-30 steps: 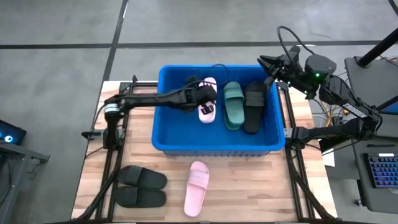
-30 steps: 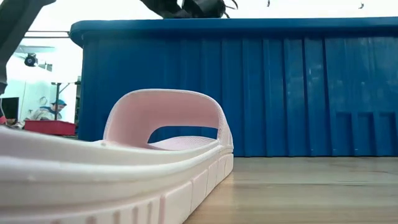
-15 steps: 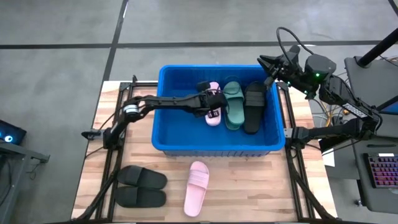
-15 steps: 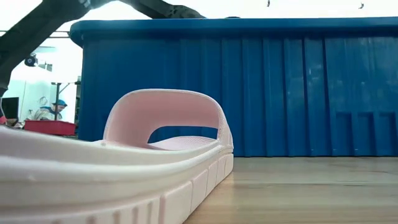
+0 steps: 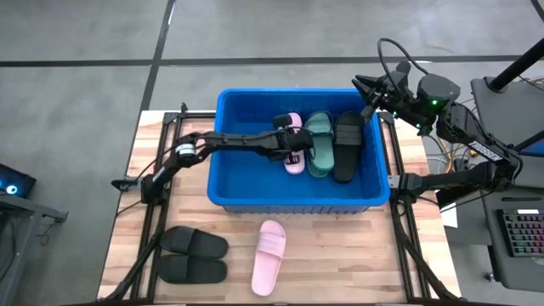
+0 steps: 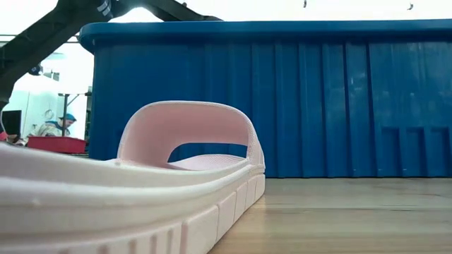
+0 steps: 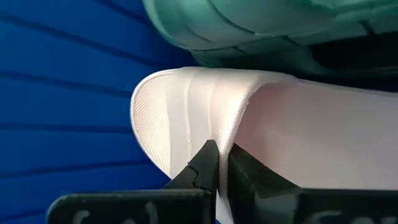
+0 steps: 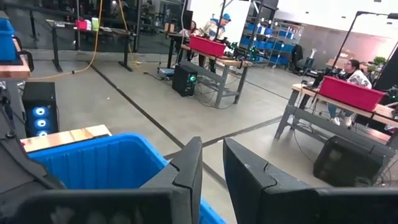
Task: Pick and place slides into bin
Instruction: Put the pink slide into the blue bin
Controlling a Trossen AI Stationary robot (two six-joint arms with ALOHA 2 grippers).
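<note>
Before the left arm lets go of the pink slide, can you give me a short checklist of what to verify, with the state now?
1. Left gripper shut on the pink slide: ok.
2. Slide is over the inside of the bin: ok.
3. Slide rests on the bin floor: cannot tell.
4. Green slide and black slide lie in the bin, green one close beside the pink: ok.
5. Right gripper waits at the bin's far right corner, out of the way: ok.

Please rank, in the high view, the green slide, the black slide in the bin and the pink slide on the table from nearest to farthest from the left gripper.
From the left gripper:
1. Green slide, beside it in the bin.
2. Black slide in the bin, by the right wall.
3. Pink slide on the table, outside the bin.
</note>
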